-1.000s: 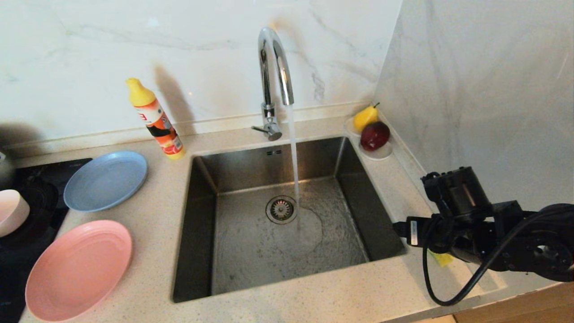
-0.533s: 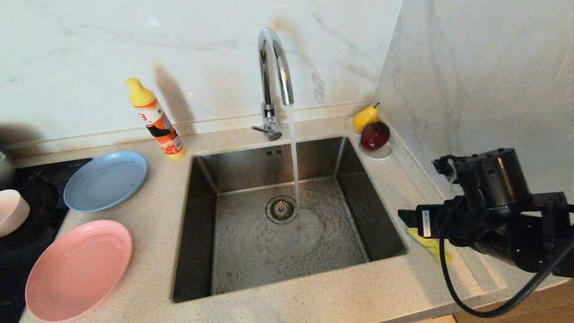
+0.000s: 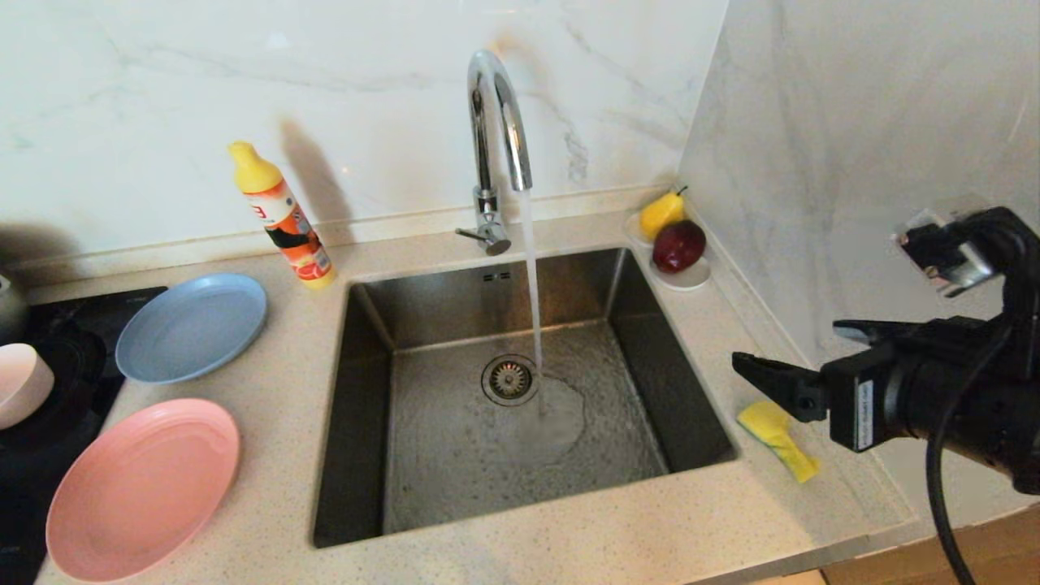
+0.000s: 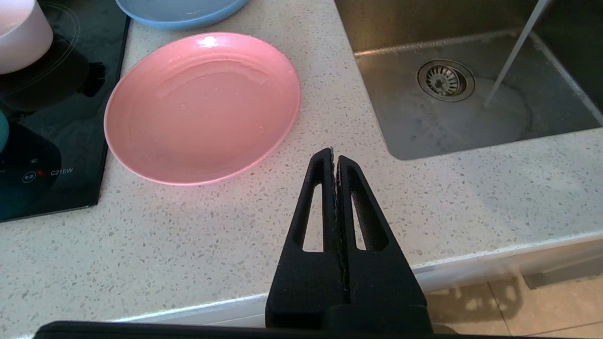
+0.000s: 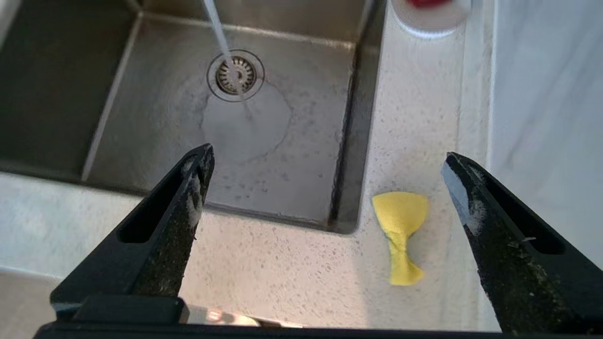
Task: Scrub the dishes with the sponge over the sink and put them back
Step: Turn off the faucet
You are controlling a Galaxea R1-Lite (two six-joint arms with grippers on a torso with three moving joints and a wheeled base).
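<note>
Lying pinched, soft yellow sponge (image 5: 400, 230) on speckled counter (image 5: 292, 263)

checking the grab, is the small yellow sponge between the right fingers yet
No, the small yellow sponge lies pinched in the middle on the speckled countertop beside the steel sink, below the open right gripper.

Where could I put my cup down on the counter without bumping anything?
The bare front strip of counter between the pink plate and the sponge. The left side is crowded with that plate, the blue plate and the soap bottle; the right strip holds the sponge and the fruit saucer.
</note>
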